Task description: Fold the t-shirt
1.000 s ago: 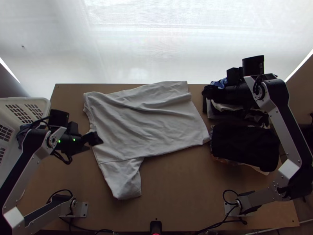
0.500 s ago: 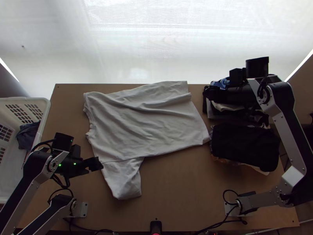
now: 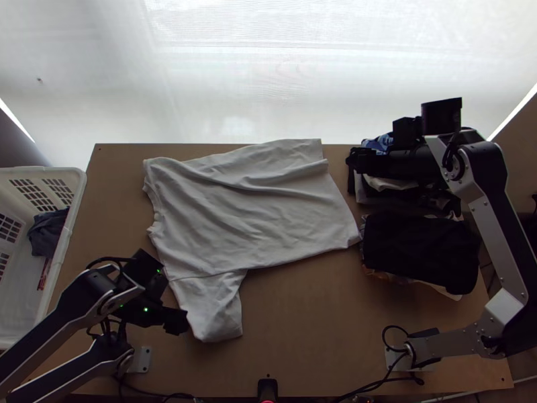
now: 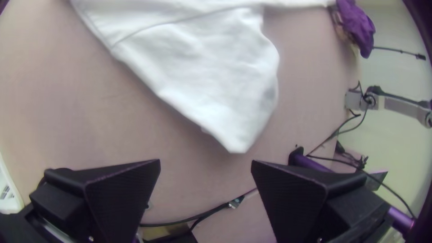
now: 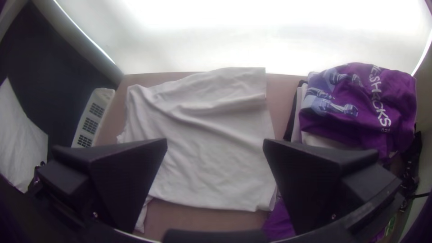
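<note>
A white t-shirt (image 3: 248, 208) lies spread on the table, its collar side toward the left and one sleeve (image 3: 211, 305) extended toward the near edge. Wrinkles run across its far half. My left gripper (image 3: 180, 322) is just left of that sleeve's end. In the left wrist view my left gripper (image 4: 205, 164) stands open, holding nothing, beside the sleeve (image 4: 216, 76). My right gripper (image 3: 354, 160) is above the far right part of the table, right of the shirt. In the right wrist view my right gripper (image 5: 215, 144) is open, with the shirt (image 5: 211, 157) visible beyond it.
Stacked folded clothes, with a black one (image 3: 419, 252) nearest, lie right of the shirt; another pile (image 3: 386, 185) sits behind under the right arm. A white basket (image 3: 74, 201) holding dark cloth stands at the left. Bare table (image 3: 302, 322) extends along the near side.
My left gripper has moved from the collar side toward the near edge, beside the sleeve's end. The right arm has shifted slightly to the right. The shirt lies as before.
</note>
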`<act>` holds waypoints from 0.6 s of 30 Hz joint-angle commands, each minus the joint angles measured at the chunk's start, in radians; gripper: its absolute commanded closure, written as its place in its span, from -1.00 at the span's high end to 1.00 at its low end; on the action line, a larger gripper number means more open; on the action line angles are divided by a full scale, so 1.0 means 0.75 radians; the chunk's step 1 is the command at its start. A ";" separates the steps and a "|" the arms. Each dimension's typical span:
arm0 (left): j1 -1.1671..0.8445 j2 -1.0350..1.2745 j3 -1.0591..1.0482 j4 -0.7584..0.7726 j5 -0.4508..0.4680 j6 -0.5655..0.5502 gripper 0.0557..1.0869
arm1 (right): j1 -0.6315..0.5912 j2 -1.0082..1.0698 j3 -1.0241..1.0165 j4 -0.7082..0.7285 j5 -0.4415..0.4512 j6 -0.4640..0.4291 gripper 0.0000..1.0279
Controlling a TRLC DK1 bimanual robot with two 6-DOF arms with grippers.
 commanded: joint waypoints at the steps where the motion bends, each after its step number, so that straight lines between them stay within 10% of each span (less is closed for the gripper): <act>1: -0.231 0.013 -0.008 0.066 0.068 0.075 0.90 | 0.011 0.004 0.010 -0.001 0.001 0.017 0.92; 18: -0.217 0.338 -0.104 0.213 0.196 0.245 0.90 | -0.016 -0.008 0.000 -0.021 0.003 0.030 0.92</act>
